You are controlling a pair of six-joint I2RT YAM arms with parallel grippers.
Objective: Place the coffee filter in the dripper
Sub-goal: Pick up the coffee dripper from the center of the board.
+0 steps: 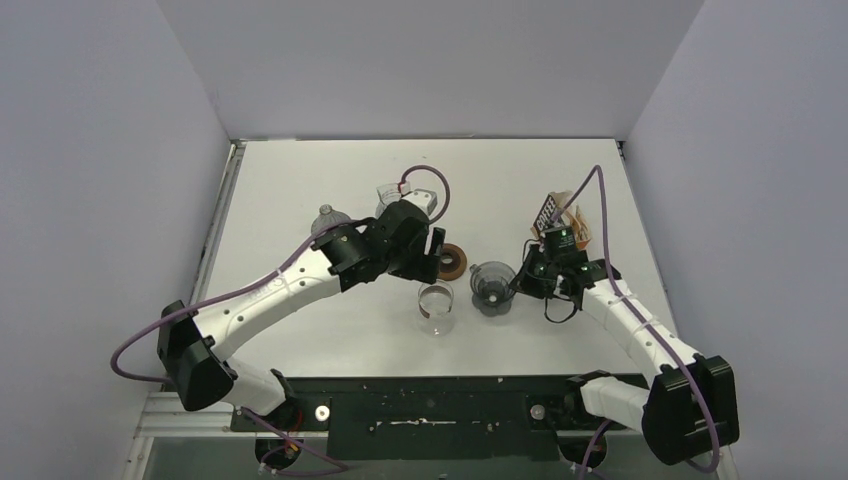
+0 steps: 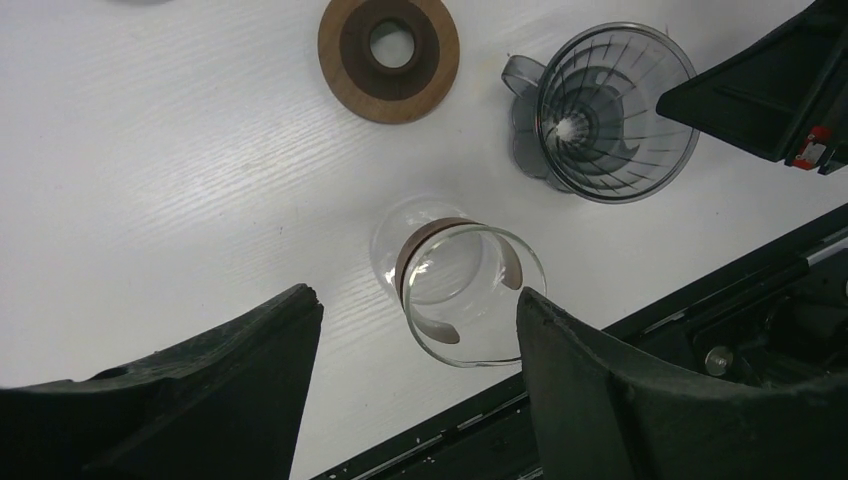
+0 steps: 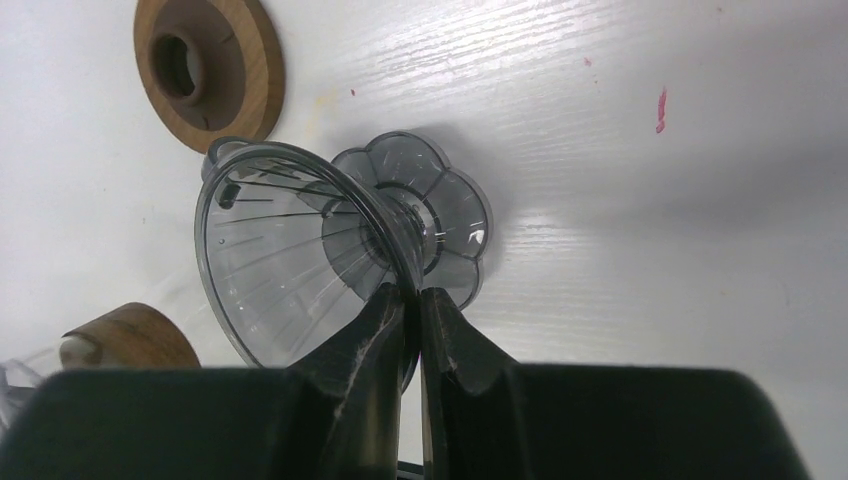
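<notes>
Dripper pinched at its rim, and no white filter to be seen.
The dripper (image 3: 300, 250) stands on its base near the middle of the table (image 1: 300, 180), and its mouth is empty. The right gripper (image 3: 412, 300) has its jaws closed tight on the near rim. Close by lie a wooden ring (image 2: 389, 57) and a clear glass (image 2: 460, 290) with a brown collar. Over the glass hangs the left gripper (image 1: 432, 262), jaws wide apart, holding nothing. The coffee filter I cannot find in any view. I think the right arm should carry the dripper over to the clear glass with the brown collar and set it on top.

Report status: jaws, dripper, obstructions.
Left gripper jaws open near glass. Right gripper jaws shut on dripper rim. Dripper empty, filter unseen. Wooden ring alongside, not blocking.
</notes>
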